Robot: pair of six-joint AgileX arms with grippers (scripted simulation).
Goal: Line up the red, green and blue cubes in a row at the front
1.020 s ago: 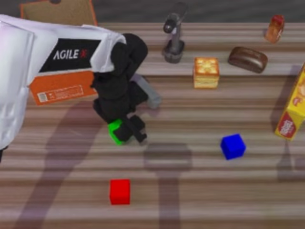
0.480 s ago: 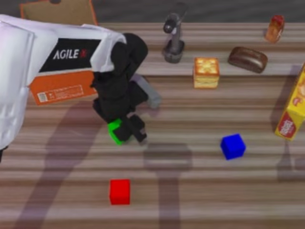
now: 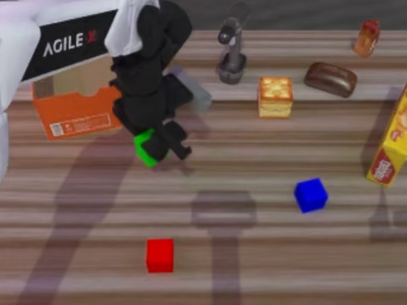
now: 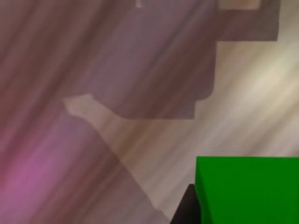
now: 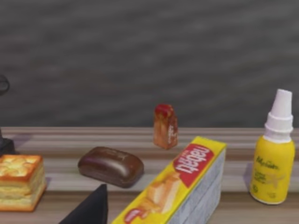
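The left claw [image 3: 158, 145] is clamped on the small glossy bright green cube [image 3: 145, 147], holding it above the striped wooden bench [image 3: 267, 254] at the left. The glossy red cube [image 3: 159, 255] lies near the front edge and the deep blue cube [image 3: 311, 194] farther right, well apart.

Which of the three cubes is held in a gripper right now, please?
The green cube, clamped in the left gripper; the red cube and blue cube sit free on the table.

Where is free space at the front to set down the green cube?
Bare wood lies between the red cube and blue cube. The back is crowded. The left hand holds the green cube.
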